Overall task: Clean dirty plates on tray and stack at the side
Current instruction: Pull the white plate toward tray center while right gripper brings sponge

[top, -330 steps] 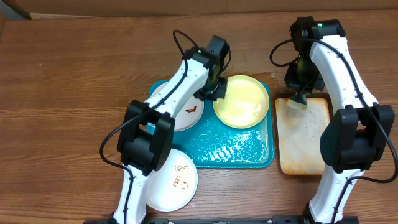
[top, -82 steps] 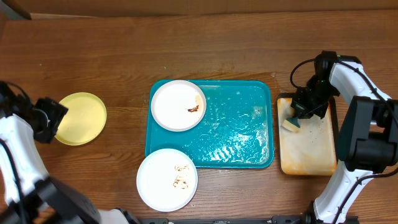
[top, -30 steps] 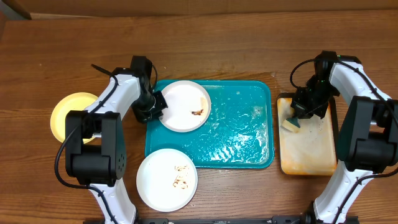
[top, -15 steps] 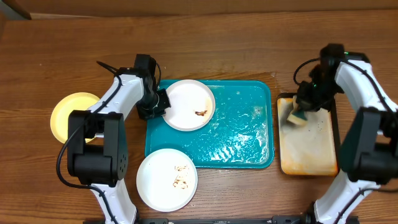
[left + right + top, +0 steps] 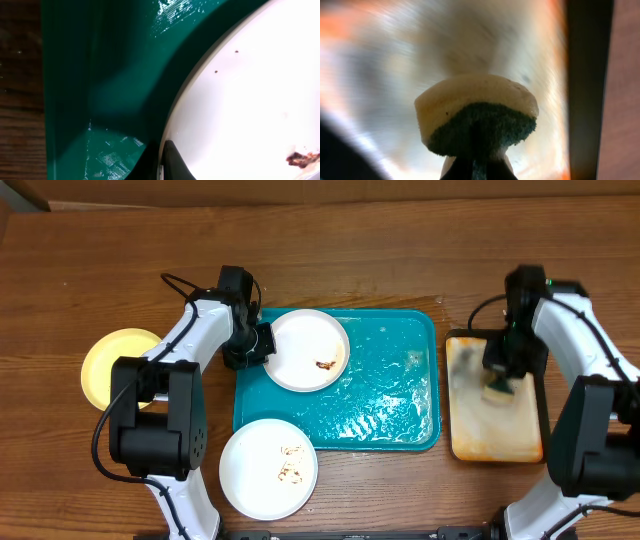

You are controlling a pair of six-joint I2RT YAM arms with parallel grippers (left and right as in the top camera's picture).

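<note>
Both white plates show brown smears.

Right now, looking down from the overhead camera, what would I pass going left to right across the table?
The pale yellow plate → left gripper → the smeared white plate it grips → bare wet part of the teal tray → stained cream tray with the sponge.

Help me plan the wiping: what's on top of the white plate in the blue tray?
A brown smear and tiny specks; the left claw pinches the plate rim, covering that spot.
</note>
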